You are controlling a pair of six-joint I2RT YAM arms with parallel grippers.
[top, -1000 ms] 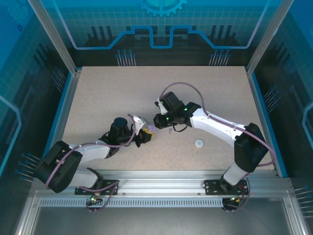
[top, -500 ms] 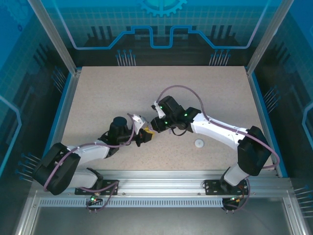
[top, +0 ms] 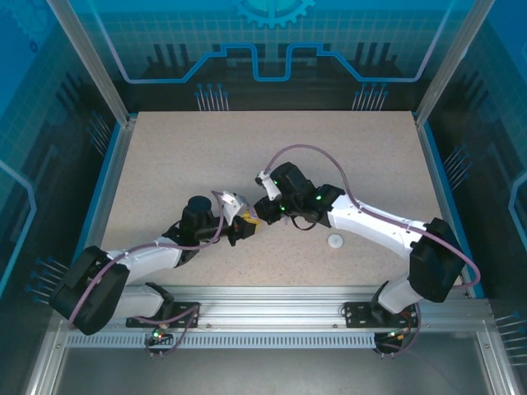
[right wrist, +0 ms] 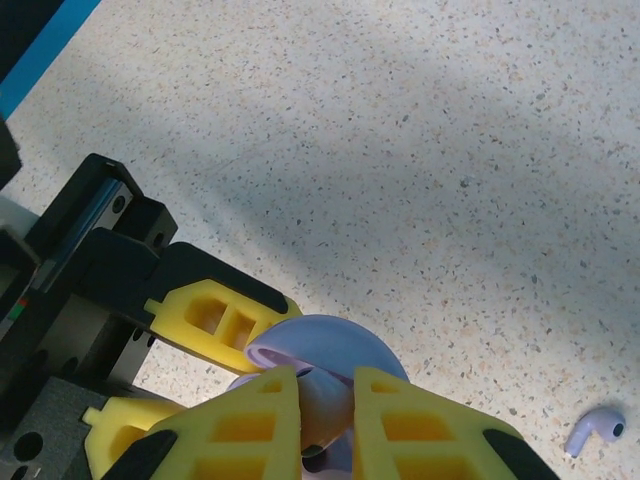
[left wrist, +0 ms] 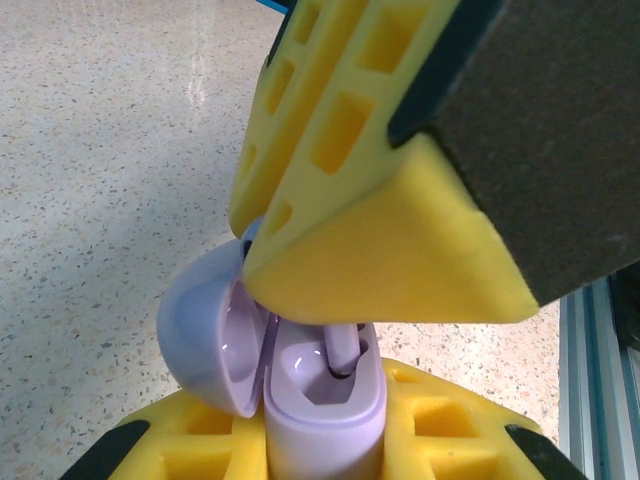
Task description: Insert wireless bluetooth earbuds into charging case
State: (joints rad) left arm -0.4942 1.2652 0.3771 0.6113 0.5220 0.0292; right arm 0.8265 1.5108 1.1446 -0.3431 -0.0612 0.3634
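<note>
The pale purple charging case [left wrist: 325, 405] stands upright between the yellow fingers of my left gripper [left wrist: 325, 445], which is shut on it. Its lid [left wrist: 205, 330] hangs open to the left. My right gripper [right wrist: 328, 425] is shut on a pale purple earbud [right wrist: 325, 405], directly over the case lid [right wrist: 330, 345]. In the left wrist view the right gripper's fingers [left wrist: 380, 250] press down from above, and the earbud's stem [left wrist: 343, 350] reaches into one socket of the case. The two grippers meet at mid-table, left gripper [top: 237, 229] and right gripper [top: 257, 216]. A second earbud [right wrist: 597, 428] lies loose on the table.
A small round white case [top: 335, 240] sits on the speckled table [top: 206, 156] to the right of the grippers, under the right forearm. Blue-edged walls close the table on three sides; the metal rail [top: 263, 300] runs along the near edge.
My right gripper has moved slightly with the earbud until it sits over the open case. The left gripper and the case have barely shifted.
</note>
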